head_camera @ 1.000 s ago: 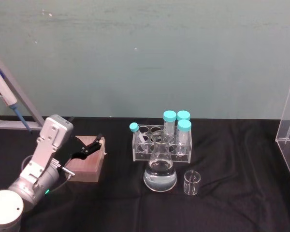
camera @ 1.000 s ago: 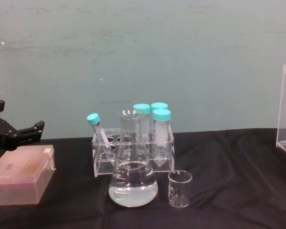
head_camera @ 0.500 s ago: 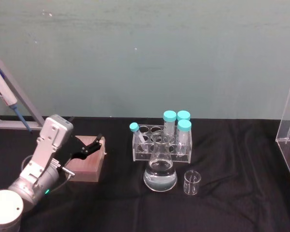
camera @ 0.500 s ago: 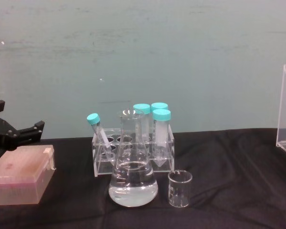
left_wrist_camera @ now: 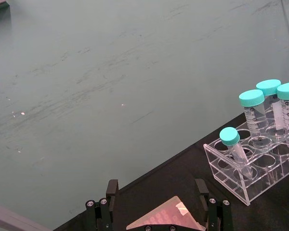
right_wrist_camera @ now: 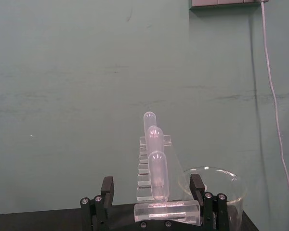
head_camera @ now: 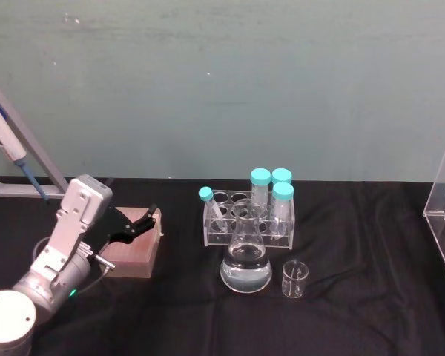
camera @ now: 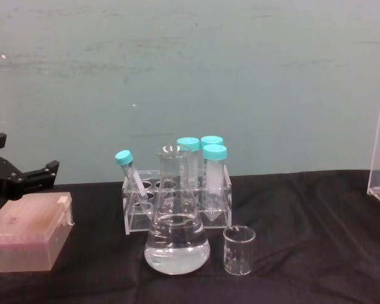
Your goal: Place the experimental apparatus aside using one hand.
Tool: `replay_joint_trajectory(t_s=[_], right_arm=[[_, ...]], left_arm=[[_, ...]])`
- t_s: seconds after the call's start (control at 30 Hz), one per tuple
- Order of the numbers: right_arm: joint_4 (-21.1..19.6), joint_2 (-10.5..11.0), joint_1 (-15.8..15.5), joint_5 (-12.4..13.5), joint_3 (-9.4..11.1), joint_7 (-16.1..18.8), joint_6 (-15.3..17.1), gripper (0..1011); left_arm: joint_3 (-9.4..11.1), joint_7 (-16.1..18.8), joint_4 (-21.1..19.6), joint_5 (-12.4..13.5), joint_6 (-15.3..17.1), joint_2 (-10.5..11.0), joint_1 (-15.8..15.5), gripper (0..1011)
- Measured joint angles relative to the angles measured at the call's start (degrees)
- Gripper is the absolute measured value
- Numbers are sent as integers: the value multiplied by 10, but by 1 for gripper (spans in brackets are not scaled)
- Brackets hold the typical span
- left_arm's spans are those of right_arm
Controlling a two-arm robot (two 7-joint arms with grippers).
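Right gripper (right_wrist_camera: 151, 185) is straddling the pipette stand (right_wrist_camera: 166, 209) at the tabletop's (head_camera: 356, 319) right edge, jaws standing wide with the stand's base between them, evidently lining up to grip and shift it aside. Conical flask (head_camera: 245, 263) and beaker (head_camera: 294, 279) are waiting centrally. Left gripper (head_camera: 148, 221) is hovering, jaws wide, above the pink box (head_camera: 133, 259).

Soft, even room light, shadows faint on the black cloth (head_camera: 356, 311), small glints on the conical flask (camera: 177, 247).

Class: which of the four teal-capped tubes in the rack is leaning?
The small tube at the rack's left end; the other three stand upright.
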Motion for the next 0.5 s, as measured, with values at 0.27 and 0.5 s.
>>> replay_joint_trajectory(t_s=[0.27,0.5], right_arm=[[0,0,0,0,0,0,0,1003],[0,0,0,0,0,0,-1,1003]], left_arm=[[0,0,0,0,0,0,0,1000],[0,0,0,0,0,0,0,1000]])
